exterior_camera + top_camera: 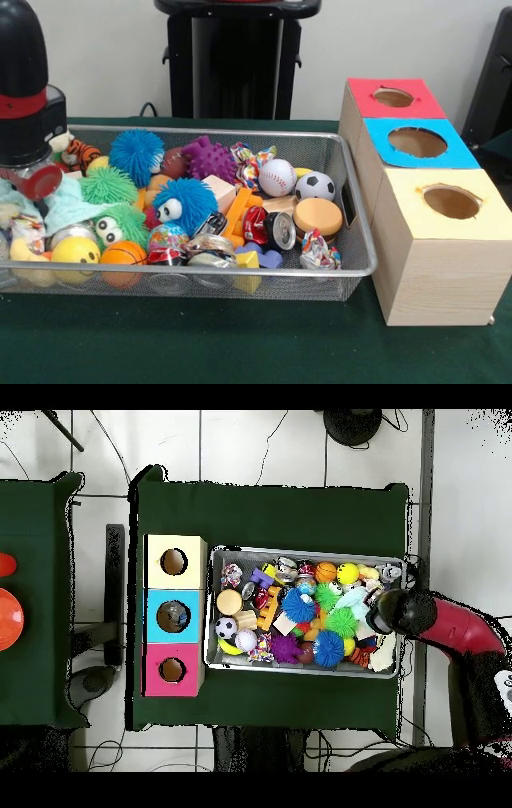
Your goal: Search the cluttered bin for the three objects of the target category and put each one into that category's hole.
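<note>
The silver wire-mesh bin (pixel 362 240) is packed with toys: a baseball (pixel 278 177), a soccer ball (pixel 315 186), blue fuzzy balls (pixel 136 154), a purple spiky ball (pixel 210 158), a small basketball (pixel 122 254), a yellow smiley ball (pixel 74 250) and a tan disc (pixel 318 214). My gripper (pixel 34 178) hangs low over the bin's left end in the front view, under the black and red arm, its tip sunk among the toys. In the overhead view the gripper (pixel 380 616) is over the right end of the bin (pixel 212 609).
Three wooden boxes stand in a row beside the bin, each with a round hole in its top: red (pixel 396 98), blue (pixel 420 142), yellow (pixel 448 204). The black pedestal (pixel 232 56) stands behind. A second green table with an orange object (pixel 8 616) lies at the overhead view's left.
</note>
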Available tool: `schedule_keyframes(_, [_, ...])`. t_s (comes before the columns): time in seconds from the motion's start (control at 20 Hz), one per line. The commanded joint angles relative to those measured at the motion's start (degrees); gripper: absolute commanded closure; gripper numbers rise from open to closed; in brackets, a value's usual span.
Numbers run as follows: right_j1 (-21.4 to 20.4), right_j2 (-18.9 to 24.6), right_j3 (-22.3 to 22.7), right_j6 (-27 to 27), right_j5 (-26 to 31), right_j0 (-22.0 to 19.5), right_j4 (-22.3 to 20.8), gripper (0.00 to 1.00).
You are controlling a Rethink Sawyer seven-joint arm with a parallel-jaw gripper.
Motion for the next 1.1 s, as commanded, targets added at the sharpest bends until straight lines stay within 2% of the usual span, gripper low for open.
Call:
schedule_keyframes(0.05, [10.16, 3.72, -0.24, -3.30, -6.66, 1.33, -3.35, 0.00])
schedule_keyframes(0.3, [10.01, 5.93, 3.77, -3.24, 2.02, 0.40, 2.69, 0.00])
schedule_keyframes(0.65, [10.38, 9.55, 9.04, -3.17, 8.04, -1.22, 10.70, 0.00])
schedule_keyframes(0.75, [10.45, 10.17, 10.26, -3.14, 8.17, -1.40, 12.21, 0.00])
schedule_keyframes(1.1, [7.88, 8.63, 15.44, 1.05, 3.24, 0.77, 13.84, 0.00])
